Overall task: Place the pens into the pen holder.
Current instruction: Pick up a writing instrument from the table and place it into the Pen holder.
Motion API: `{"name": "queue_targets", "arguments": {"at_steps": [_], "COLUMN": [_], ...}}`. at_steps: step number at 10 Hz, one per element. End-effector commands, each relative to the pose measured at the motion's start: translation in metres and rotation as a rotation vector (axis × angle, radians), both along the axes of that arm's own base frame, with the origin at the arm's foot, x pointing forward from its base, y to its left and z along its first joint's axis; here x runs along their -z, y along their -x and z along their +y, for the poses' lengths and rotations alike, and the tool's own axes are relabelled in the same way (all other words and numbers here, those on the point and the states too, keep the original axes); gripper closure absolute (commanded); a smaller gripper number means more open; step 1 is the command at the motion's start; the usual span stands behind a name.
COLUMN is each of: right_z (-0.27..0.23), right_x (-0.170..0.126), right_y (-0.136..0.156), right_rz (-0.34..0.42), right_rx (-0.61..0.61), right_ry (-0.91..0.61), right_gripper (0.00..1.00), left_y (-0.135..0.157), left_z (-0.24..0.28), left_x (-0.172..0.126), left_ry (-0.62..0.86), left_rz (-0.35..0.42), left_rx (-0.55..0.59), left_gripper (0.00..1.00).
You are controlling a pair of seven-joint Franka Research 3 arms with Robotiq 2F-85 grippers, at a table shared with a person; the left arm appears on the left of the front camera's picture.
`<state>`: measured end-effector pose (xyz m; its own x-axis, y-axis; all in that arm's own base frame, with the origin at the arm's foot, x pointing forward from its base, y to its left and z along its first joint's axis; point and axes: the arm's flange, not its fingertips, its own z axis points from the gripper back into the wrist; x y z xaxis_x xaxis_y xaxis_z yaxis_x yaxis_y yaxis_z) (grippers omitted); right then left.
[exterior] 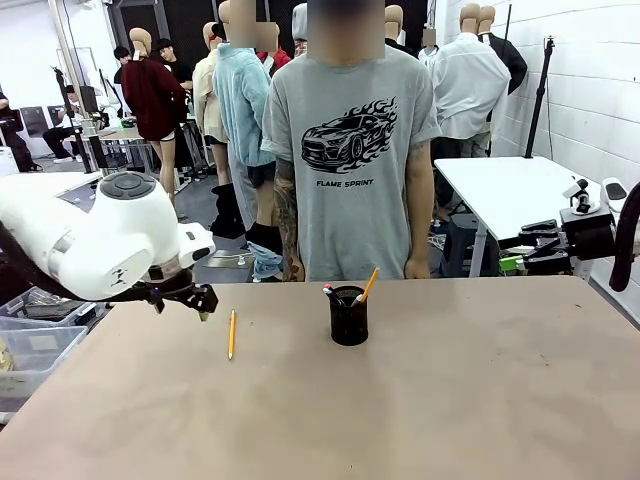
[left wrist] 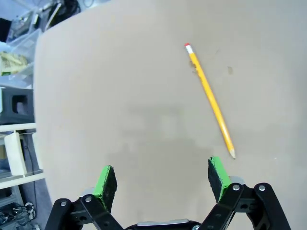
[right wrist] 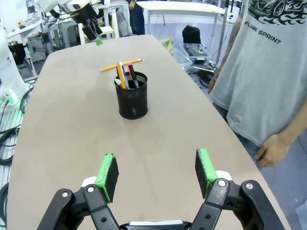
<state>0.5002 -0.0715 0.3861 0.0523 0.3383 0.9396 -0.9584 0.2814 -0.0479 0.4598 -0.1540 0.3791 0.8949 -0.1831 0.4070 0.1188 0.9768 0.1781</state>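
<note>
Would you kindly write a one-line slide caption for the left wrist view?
Open left gripper hovers above the table, a yellow pencil lying loose just beyond its green pads.

table (exterior: 470, 400): plain tan-brown. 
loose pencil (left wrist: 209, 98): yellow-orange, red eraser end. 
pen holder (exterior: 349, 320): black mesh. 
inside it: yellow-orange pencil (exterior: 369, 284), dark pen (exterior: 328, 292) with red ends. 
left gripper (left wrist: 163, 177), right gripper (right wrist: 157, 170): black, green pads. 
left arm (exterior: 90, 240): white. 
person's T-shirt (exterior: 350, 210): grey, black flame-car print.
</note>
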Motion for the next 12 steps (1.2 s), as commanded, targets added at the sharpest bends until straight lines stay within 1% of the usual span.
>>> {"name": "queue_targets", "arguments": {"at_steps": [1,2,3,4,5,8,11,12], "right_z": [0.0,0.0,0.0,0.0,0.0,0.0,0.0,0.0], "right_x": [0.0,0.0,0.0,0.0,0.0,0.0,0.0,0.0], "right_y": [0.003,0.003,0.003,0.003,0.003,0.003,0.003,0.003], "right_rz": [0.003,0.003,0.003,0.003,0.003,0.003,0.003,0.003], "right_rx": [-0.01,-0.01,-0.01,-0.01,-0.01,-0.01,-0.01,-0.01], "right_ry": [0.013,0.013,0.013,0.013,0.013,0.013,0.013,0.013], "right_gripper": [0.19,0.19,0.19,0.19,0.19,0.19,0.19,0.19], "left_y": [-0.011,0.0,0.0,-0.006,-0.012,-0.04,-0.062,-0.067], "left_z": [-0.004,0.0,0.0,-0.004,0.001,-0.023,-0.038,-0.042], "left_x": [-0.002,0.0,0.0,0.006,0.004,0.016,0.033,0.038], "left_ry": [0.048,0.0,0.0,0.023,0.09,0.131,0.1,0.1], "left_rz": [0.006,0.0,0.0,0.013,0.041,0.077,0.172,0.184], "left_rx": [0.025,0.0,0.0,0.01,-0.002,-0.044,-0.058,-0.058], "left_gripper": [0.0,0.0,0.0,0.0,0.0,0.0,0.0,0.0]}}
